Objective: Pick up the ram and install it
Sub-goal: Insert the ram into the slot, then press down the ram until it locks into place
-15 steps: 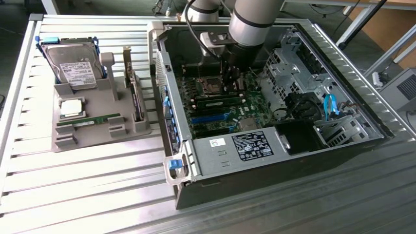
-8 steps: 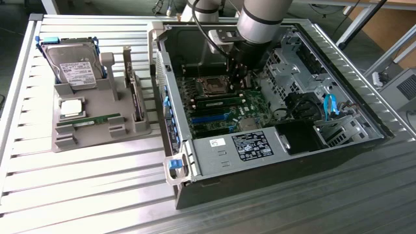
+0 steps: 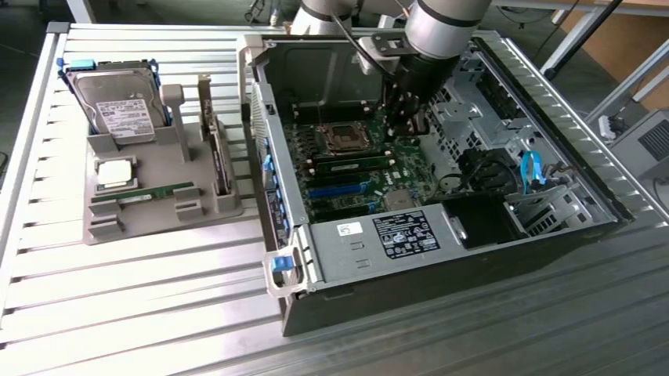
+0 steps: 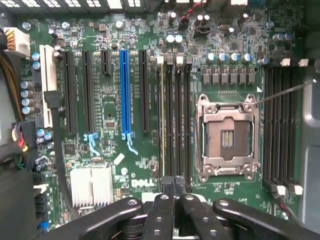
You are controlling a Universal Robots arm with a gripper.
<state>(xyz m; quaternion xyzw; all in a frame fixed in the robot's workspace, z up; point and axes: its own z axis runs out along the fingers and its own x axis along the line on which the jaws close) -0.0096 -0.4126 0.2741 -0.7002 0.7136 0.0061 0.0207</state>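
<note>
End effector (image 4: 172, 187) inside computer case (image 3: 585, 168), over motherboard (image 4: 110, 95), fingers together, holding nothing, by the ram (image 4: 161, 120) slots.

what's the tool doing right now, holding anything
Tool: shut, fingers pressed together, holding nothing, above the motherboard by the ram slots. A ram lies on the grey stand.

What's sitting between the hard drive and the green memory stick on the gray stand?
The square silver processor chip lies between the hard drive and the memory stick on the gray stand, seen in the exterior view.
</note>
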